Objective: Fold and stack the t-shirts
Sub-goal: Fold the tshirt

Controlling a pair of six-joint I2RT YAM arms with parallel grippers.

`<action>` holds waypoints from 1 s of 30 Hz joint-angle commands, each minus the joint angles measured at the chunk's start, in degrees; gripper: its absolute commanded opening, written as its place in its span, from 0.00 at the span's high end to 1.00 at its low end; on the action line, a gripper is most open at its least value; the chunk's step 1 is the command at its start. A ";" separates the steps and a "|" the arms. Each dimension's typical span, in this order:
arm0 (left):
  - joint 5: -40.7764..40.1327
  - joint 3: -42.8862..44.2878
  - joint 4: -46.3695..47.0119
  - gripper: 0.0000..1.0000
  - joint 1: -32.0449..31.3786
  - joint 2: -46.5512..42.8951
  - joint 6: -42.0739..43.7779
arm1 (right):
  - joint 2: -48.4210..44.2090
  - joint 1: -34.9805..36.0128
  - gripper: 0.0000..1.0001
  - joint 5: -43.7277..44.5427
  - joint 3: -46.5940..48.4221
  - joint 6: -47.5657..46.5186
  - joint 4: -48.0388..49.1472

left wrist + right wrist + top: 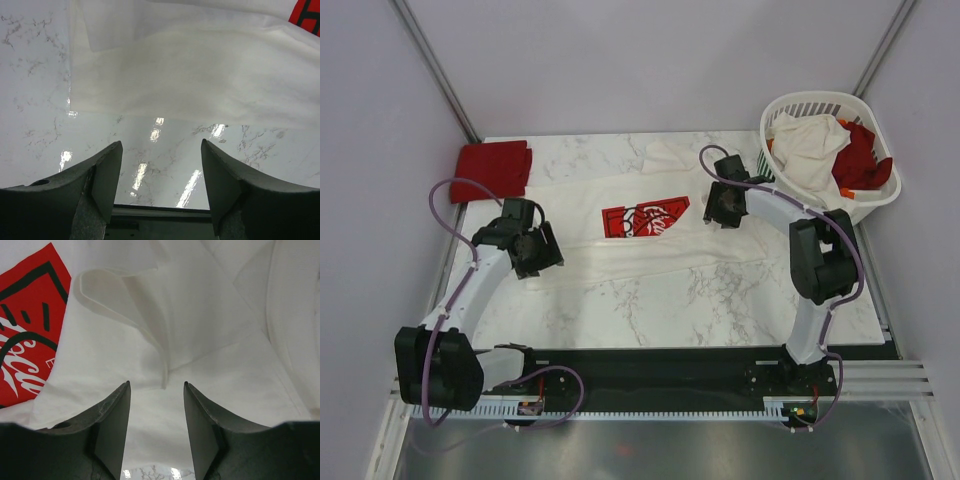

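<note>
1. One marble table (650, 300) takes most of the space in front of me. The two arms are fixed at its near edge.
2. One cream-white t-shirt (580, 215) lies spread flat across the middle of the table, from the left side almost to the right side. Its red graphic (645, 218) faces up, about in the centre.
3. A white slatted basket (868, 205) stands at the far right corner. Inside it are a crumpled cream t-shirt (815, 150) and a crumpled red t-shirt (860, 160).
4. A folded red t-shirt (493, 165) lies alone at the far left corner, well apart from the basket. It is near the left edge of the spread shirt.
5. The left gripper (161, 141) is raised at the left end of the spread shirt. Its jaws stand wide apart and nothing is between them. Under them is bare marble. The hem of the shirt lies just ahead of the fingertips, not inside the gap.
6. The right gripper (156, 383) is over the right part of the same shirt, near the basket. Its jaws are also apart and they hold nothing. Under them there is only cream cloth.
7. A small raised fold of cloth (145, 320) comes down toward the gap of the right jaws and ends just ahead of the fingertips. The red graphic is to the left of it in the right wrist view. I cannot tell if the fingers touch the cloth.
</note>
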 commanded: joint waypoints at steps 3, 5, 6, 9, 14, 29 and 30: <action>-0.33 1.14 3.52 0.30 -0.28 -1.25 1.75 | 2.80 0.41 0.48 -2.20 0.64 -0.13 4.35; -0.06 1.14 3.52 0.30 -0.37 -0.98 1.84 | 3.33 0.50 0.49 -2.03 0.90 -0.22 4.44; -0.23 1.14 3.52 0.30 -0.37 -0.90 1.84 | 3.59 0.50 0.49 -1.94 1.08 -0.30 4.44; -0.50 1.05 3.52 0.30 -0.37 -1.25 1.84 | 4.64 0.41 0.54 -2.03 1.43 -0.30 4.62; -0.41 1.05 3.52 0.31 -0.37 -0.98 1.84 | 5.00 0.50 0.76 -2.03 1.87 -0.48 4.62; -0.50 0.96 3.52 0.32 -0.46 -0.98 1.84 | 6.66 3.13 1.00 -6.84 12.05 -0.04 3.83; -0.50 0.96 3.52 0.32 -0.46 -1.07 1.93 | 8.32 3.48 1.00 -7.64 15.02 -0.22 3.91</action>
